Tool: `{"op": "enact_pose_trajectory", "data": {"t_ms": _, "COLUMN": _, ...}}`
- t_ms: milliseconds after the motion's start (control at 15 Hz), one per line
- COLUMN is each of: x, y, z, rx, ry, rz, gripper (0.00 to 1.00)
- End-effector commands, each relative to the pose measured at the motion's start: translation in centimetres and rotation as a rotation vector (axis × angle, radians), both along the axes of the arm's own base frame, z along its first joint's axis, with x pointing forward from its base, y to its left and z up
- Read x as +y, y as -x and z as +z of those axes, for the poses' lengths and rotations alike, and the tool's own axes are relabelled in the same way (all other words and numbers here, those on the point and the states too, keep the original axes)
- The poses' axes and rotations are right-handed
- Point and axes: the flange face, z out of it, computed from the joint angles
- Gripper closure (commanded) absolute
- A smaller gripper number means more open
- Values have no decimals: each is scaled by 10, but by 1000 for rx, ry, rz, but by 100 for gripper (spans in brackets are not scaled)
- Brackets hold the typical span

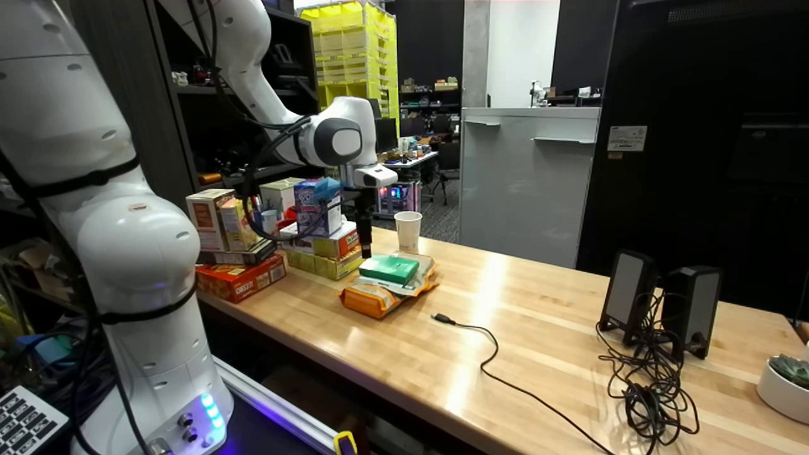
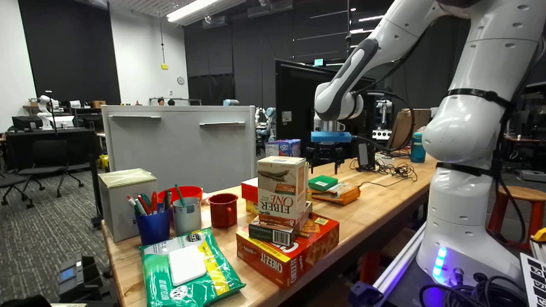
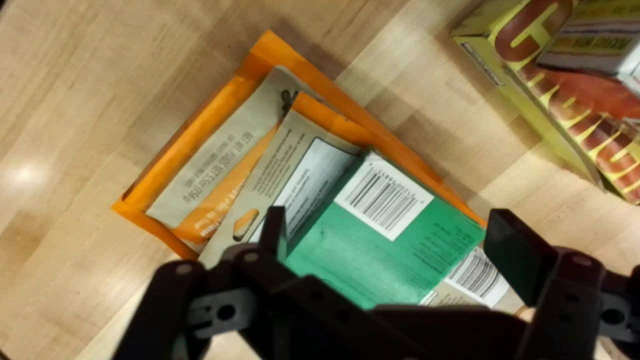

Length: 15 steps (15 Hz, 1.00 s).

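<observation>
Noting gripper (image 3: 387,222) hanging above the orange-and-tan pouch (image 3: 245,167), with fingertips (image 3: 274,225) parted wide, grasping nothing. Finding the green carton (image 3: 370,260) lying broad face up on the pouch, roughly straight down from the gripper by judgement, and showing between the fingertips in the wrist view. Reading its long axis as probably slanting across the line from fingertip to fingertip, with the lower end hiding behind the gripper. Getting the carton's barcode (image 3: 384,200) only from the wrist view; judging clearance between fingertips and carton from both exterior views instead. Seeing a yellow red-lettered box (image 3: 565,95) near the pouch, not touching. Spotting a white paper cup (image 1: 408,231) standing past the pouch in an exterior view, missing from the wrist view.
</observation>
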Motion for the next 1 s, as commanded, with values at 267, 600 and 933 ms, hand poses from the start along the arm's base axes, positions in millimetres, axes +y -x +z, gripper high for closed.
{"op": "enact_pose_trajectory", "data": {"t_ms": 267, "x": -17, "y": -4, "z": -3, "rx": 10, "ry": -6, "rz": -190, "gripper": 0}}
{"op": "enact_pose_trajectory", "data": {"t_ms": 600, "x": -10, "y": -14, "z": -13, "rx": 21, "ry": -24, "rz": -316, "gripper": 0}}
{"op": "enact_pose_trajectory", "data": {"t_ms": 933, "x": -7, "y": -26, "z": -13, "rx": 17, "ry": -32, "rz": -381, "gripper": 0}}
